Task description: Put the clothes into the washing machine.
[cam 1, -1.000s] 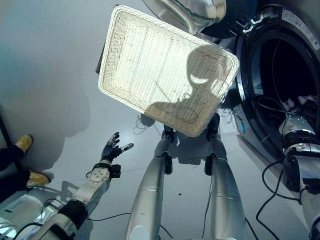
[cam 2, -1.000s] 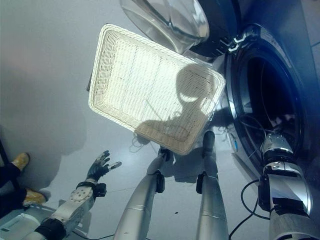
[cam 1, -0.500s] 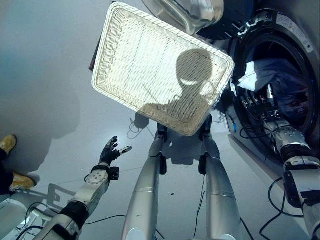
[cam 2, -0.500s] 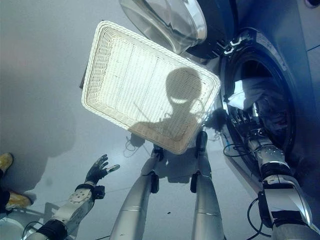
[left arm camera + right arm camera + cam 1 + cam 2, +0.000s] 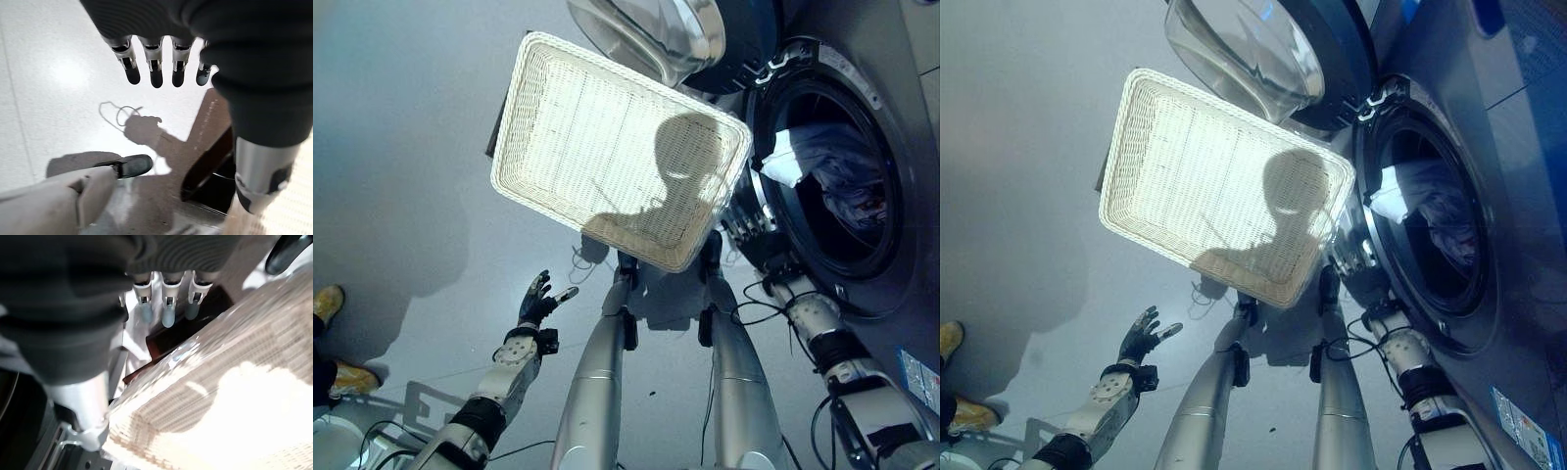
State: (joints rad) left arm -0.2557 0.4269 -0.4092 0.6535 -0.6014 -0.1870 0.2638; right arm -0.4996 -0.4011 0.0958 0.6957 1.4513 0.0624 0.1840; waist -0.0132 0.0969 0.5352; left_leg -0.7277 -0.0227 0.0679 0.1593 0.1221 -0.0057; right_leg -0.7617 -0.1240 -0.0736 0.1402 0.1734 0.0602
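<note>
The round dark opening of the grey front-loading washing machine (image 5: 832, 181) is partly filled by a heap of white and blue clothes (image 5: 822, 162); dark room remains below the heap; the right hand's straight fingers (image 5: 167, 316) sit just beside the rim of the white woven rectangular basket (image 5: 607, 147), which lies between them and the glass-fronted open door (image 5: 1244, 49); beyond the left hand's spread fingers (image 5: 156, 73) lies bare pale grey floor (image 5: 401, 147).
</note>
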